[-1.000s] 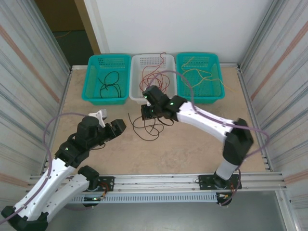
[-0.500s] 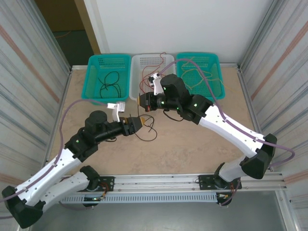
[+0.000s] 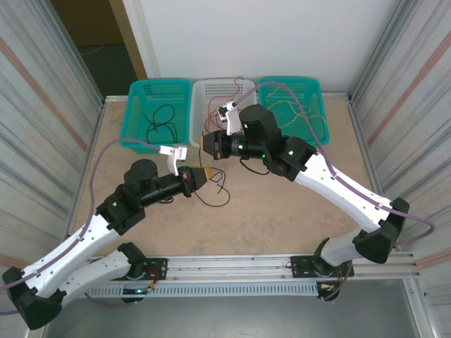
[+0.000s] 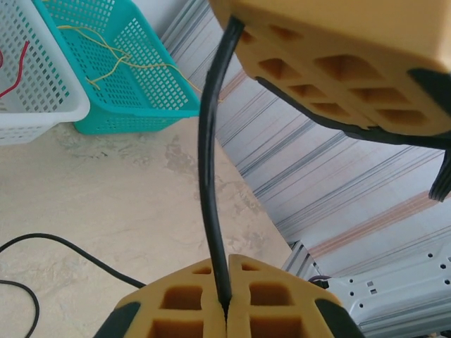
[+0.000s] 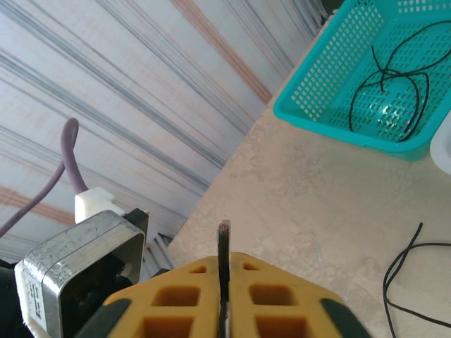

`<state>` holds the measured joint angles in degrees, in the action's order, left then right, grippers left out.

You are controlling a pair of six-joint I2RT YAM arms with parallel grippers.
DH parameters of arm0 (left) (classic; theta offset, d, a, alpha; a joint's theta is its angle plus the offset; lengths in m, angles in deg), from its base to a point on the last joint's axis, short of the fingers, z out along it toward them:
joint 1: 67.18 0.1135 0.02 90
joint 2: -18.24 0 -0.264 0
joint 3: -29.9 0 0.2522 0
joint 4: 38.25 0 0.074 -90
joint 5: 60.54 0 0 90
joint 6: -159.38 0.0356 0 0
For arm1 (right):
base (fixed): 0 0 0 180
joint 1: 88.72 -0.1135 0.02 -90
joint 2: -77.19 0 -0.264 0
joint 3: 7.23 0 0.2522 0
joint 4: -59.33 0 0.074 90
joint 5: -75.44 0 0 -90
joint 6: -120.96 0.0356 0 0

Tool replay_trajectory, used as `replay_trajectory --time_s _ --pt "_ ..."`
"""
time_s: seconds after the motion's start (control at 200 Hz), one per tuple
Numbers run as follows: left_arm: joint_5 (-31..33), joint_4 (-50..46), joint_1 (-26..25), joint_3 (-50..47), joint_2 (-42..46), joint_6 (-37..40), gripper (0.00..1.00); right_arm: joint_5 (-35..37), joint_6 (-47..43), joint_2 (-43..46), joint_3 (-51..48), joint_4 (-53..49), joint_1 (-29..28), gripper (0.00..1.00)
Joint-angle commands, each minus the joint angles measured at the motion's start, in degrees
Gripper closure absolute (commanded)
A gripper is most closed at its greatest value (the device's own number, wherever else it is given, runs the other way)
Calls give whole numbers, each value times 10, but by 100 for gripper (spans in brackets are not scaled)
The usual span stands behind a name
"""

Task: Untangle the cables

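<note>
Left gripper [image 4: 225, 299]: clamped tight on a black cable [image 4: 207, 141], which runs taut to the right gripper [image 5: 224, 282]. Right gripper: jaws narrow, the cable's end pinched between them. Both grippers meet above the table [image 3: 282, 218], just before the white basket [image 4: 42, 105]. Slack black cable loops on the table beneath. Red cables [image 4: 20, 65] lie in the white basket, yellow cables [image 4: 113, 60] in the right teal basket [image 4: 141, 105], and more black cables [image 3: 163, 120] in the left teal basket [image 3: 158, 83].

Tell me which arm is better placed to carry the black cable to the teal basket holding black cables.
Probably the left. The left gripper is shut on the black cable, and that basket lies on its side of the table. The right gripper pinches just the cable's end, its arm stretched across.
</note>
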<state>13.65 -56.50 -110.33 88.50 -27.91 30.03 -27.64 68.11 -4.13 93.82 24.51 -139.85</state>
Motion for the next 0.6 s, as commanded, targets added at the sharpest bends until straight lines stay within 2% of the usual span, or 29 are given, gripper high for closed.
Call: replay_trajectory --time_s 0.0,0.055,0.16,0.2,0.446,0.596 --pt "17 4 -2 31 3 10 100 17 -7 29 12 -17 2 61" --pt "24 -18 -1 48 7 13 100 18 -16 36 8 -27 11 45" --pt "-3 -27 9 71 19 21 100 -15 -23 47 -11 -33 36 38" --pt "-28 -25 20 79 21 18 100 -32 -23 56 -25 -26 47 29" --pt "-197 20 121 108 16 -65 100 -154 -19 125 -107 59 102 22" --pt "-263 26 133 138 -8 -78 100 -207 -50 126 -101 56 94 20"
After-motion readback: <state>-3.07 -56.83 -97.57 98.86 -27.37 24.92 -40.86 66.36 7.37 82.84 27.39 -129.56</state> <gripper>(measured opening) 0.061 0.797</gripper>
